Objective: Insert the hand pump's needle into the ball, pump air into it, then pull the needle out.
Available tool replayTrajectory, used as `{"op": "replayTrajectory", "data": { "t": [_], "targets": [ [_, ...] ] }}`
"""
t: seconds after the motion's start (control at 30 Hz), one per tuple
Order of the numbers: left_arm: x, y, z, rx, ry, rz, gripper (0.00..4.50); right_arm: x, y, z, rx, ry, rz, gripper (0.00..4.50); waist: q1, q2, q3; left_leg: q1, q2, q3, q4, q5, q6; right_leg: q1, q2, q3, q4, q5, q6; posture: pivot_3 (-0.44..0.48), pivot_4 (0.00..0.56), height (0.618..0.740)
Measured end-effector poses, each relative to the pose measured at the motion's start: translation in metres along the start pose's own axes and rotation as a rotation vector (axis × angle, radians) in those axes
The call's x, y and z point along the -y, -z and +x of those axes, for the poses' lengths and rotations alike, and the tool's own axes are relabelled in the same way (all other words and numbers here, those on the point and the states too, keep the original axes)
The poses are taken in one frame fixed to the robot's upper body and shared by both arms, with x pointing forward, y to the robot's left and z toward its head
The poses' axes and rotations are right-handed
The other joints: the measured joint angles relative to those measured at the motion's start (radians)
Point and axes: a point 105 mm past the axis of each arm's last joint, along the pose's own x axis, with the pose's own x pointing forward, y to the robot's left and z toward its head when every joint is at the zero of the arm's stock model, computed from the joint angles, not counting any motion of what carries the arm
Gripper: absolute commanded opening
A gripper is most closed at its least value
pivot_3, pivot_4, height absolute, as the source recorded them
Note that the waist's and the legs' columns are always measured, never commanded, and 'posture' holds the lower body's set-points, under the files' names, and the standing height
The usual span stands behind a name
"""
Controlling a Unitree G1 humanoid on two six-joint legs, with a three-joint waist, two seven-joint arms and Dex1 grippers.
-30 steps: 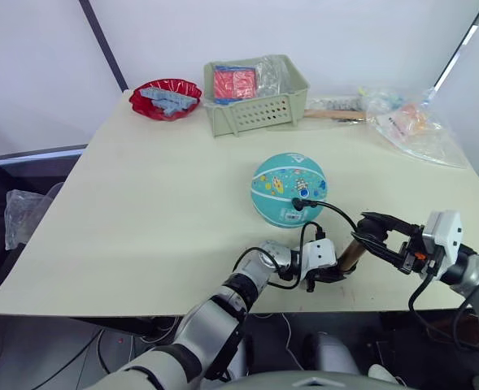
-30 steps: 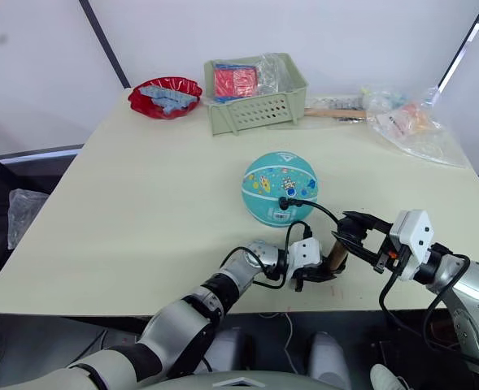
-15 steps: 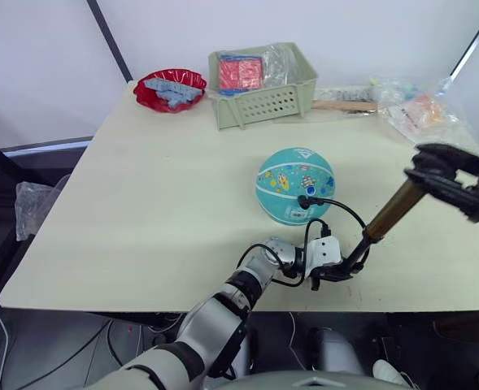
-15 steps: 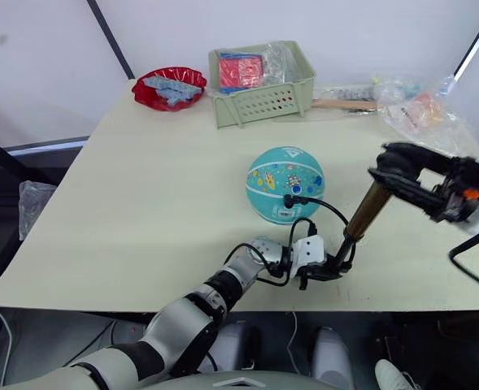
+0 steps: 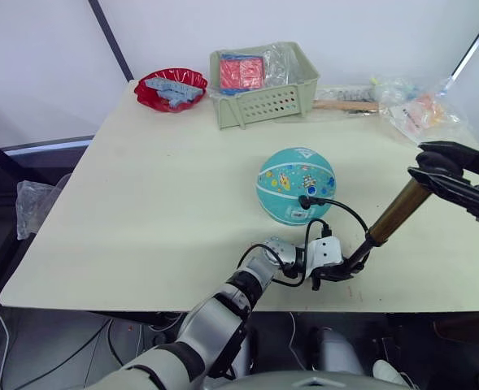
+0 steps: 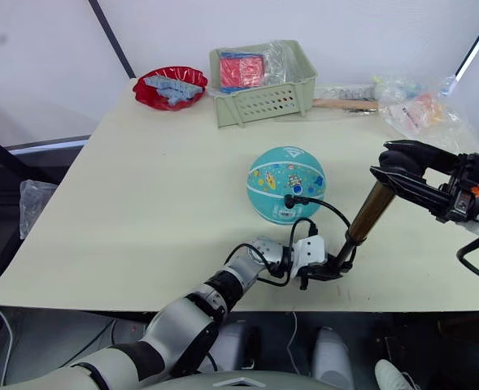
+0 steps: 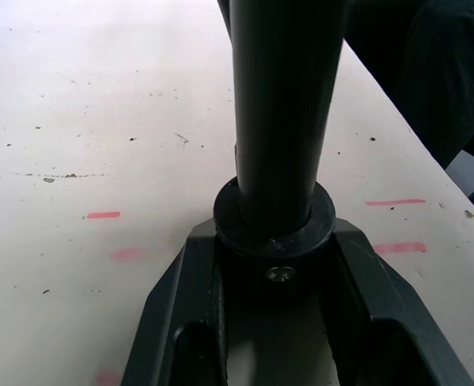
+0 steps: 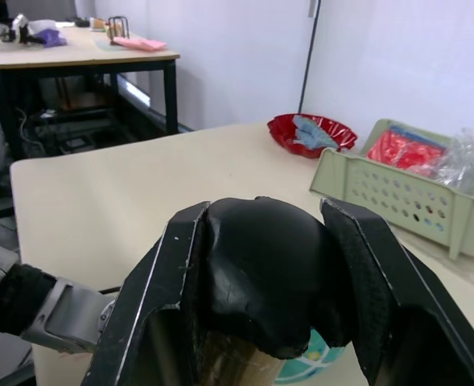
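— Lying where, and looking how?
— Sitting mid-table (image 5: 141,187), teal ball (image 5: 296,185) with white seams and cartoon prints. Plugging into its near side, needle (image 5: 303,200) fitting, black hose looping back to pump (image 5: 389,218). Leaning up to the right, bronze barrel, base resting near the table's front edge.
— Crowding it at all?
— Sitting well behind: green basket (image 5: 259,85), red bowl (image 5: 171,88), plastic bags (image 5: 418,114).
— Gripping?
— Clamping the pump's black base, left gripper (image 5: 346,268), fingers (image 7: 172,322) closing on either side. Closing snugly around the black T-handle, right gripper (image 6: 410,172).
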Motion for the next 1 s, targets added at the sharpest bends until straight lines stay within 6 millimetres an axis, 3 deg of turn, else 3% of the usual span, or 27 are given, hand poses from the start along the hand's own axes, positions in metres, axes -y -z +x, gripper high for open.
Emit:
{"op": "replayTrajectory", "data": {
  "t": [0.4,0.6,0.8,1.0],
  "targets": [
    [-0.001,0.008,-0.003,-0.028,-0.019,-0.014,1.03,-0.021,0.101,-0.003,-0.085,0.093,0.036,1.65,-0.005,-0.012,-0.012,0.016,0.004,-0.005,-0.002,0.0,0.0,0.015,0.004,-0.004,0.0,-0.001,-0.001,0.0,0.15,0.738],
    [0.0,0.009,-0.003,-0.03,-0.019,-0.017,1.03,-0.03,0.133,0.0,-0.114,0.109,0.052,1.65,-0.007,-0.01,-0.017,0.016,0.004,-0.005,-0.002,0.0,0.0,0.015,0.004,-0.004,0.0,-0.001,-0.001,0.0,0.15,0.738],
    [0.0,0.011,-0.004,-0.036,-0.021,-0.018,1.03,-0.032,0.133,0.001,-0.095,0.111,0.023,1.65,-0.013,-0.01,-0.021,0.016,0.004,-0.006,-0.002,0.0,-0.001,0.015,0.004,-0.004,0.0,-0.001,-0.001,0.0,0.15,0.738],
    [0.0,0.008,-0.003,-0.022,-0.01,-0.015,1.03,-0.022,0.115,0.0,-0.11,0.088,0.038,1.65,-0.013,-0.001,-0.012,0.015,0.003,-0.006,-0.002,-0.001,-0.001,0.015,0.001,-0.005,-0.001,-0.001,-0.001,0.0,0.15,0.738]
  ]
}}
